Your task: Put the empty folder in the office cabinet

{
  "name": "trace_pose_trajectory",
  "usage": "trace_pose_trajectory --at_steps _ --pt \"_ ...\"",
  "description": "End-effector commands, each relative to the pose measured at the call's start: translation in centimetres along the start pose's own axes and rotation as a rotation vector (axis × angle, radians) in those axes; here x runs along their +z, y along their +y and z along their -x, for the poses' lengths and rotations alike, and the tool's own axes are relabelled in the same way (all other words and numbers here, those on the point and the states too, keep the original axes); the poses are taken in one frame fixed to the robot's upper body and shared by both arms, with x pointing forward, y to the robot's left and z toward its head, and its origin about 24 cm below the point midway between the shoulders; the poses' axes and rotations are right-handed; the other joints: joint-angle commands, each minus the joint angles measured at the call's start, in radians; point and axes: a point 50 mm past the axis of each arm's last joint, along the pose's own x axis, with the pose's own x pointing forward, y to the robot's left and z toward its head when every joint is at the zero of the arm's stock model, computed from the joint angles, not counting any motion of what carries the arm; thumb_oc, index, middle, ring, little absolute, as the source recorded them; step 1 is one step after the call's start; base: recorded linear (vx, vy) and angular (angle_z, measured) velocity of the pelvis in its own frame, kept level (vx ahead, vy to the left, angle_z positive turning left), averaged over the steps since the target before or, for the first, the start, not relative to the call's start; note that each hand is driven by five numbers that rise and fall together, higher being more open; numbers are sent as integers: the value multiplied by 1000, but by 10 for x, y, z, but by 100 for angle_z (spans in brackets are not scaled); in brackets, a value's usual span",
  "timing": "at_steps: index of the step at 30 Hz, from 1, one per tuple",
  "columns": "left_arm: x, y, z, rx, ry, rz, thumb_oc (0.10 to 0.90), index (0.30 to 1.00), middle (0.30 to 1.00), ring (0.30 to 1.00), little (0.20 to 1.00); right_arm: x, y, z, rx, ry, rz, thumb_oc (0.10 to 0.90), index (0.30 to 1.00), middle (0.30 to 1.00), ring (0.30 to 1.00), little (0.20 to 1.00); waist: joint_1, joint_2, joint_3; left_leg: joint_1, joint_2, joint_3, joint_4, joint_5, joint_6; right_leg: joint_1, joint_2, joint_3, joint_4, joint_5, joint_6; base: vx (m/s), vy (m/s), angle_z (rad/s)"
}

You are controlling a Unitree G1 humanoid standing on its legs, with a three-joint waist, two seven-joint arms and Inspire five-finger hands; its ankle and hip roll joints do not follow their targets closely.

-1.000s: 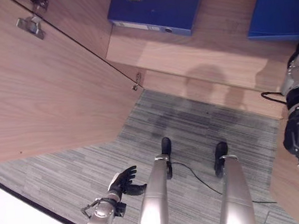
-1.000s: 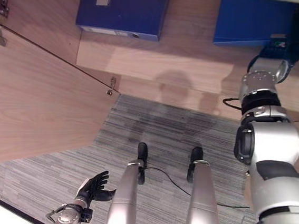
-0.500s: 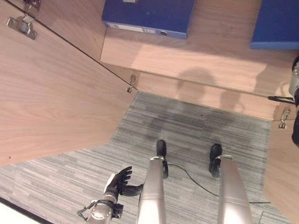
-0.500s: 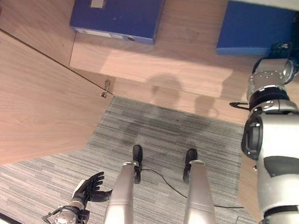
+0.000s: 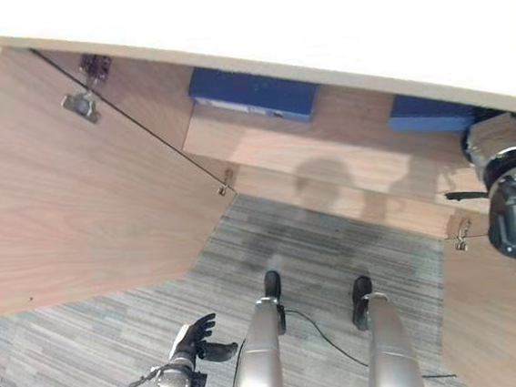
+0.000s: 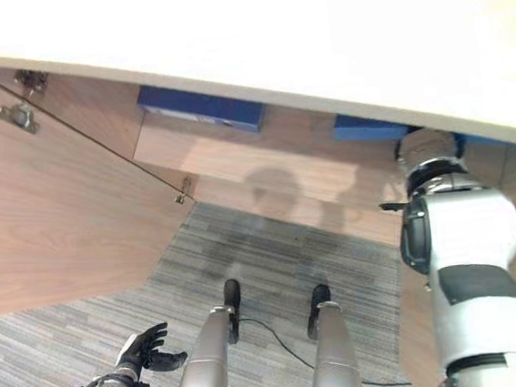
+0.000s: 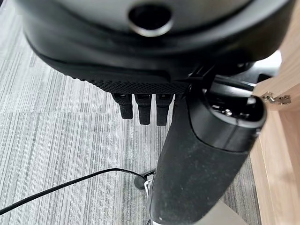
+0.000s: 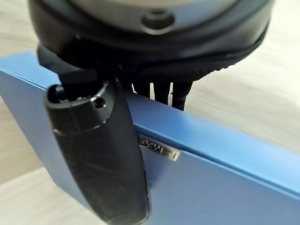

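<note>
The blue folder (image 8: 225, 173) has been released by the right hand (image 8: 108, 154), thumb laid across its near face and fingers hooked over its top edge, and it sits on the cabinet shelf (image 5: 327, 155) at the far right, well apart from a second blue folder (image 5: 253, 93) further left. The step is judged to be the setting down: the folder already rests on the shelf board with the grip eased, and is kept off the cabinet top. The right arm is stretched forward into the cabinet. The left hand (image 5: 192, 339) hangs low on the near left above the carpet (image 5: 95, 310), fingers loosely spread and holding nothing.
</note>
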Motion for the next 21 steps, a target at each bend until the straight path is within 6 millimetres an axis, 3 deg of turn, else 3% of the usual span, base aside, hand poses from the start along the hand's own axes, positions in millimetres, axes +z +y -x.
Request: trace_pose_trajectory --at_steps 1,11,21 --pt "-11 19 1 85 51 -17 800 900 900 900 900 29 8 3 23 -75 -52 800 900 900 900 900 36 27 21 95 10 10 -12 -166 8 126 22 -31 -29 -141 47 0 0 0" --pt "-10 16 -1 77 65 -4 800 900 900 900 900 26 9 4 41 -49 -59 800 900 900 900 900 50 51 32 107 6 14 -10 -160 12 139 16 -27 -21 -148 43 -21 -1 0" --pt "-8 16 -3 72 67 -16 800 900 900 900 900 18 5 1 45 -37 -72 800 900 900 900 900 44 53 42 123 7 15 -11 -159 15 160 19 -21 -34 -141 42 -8 -1 0"
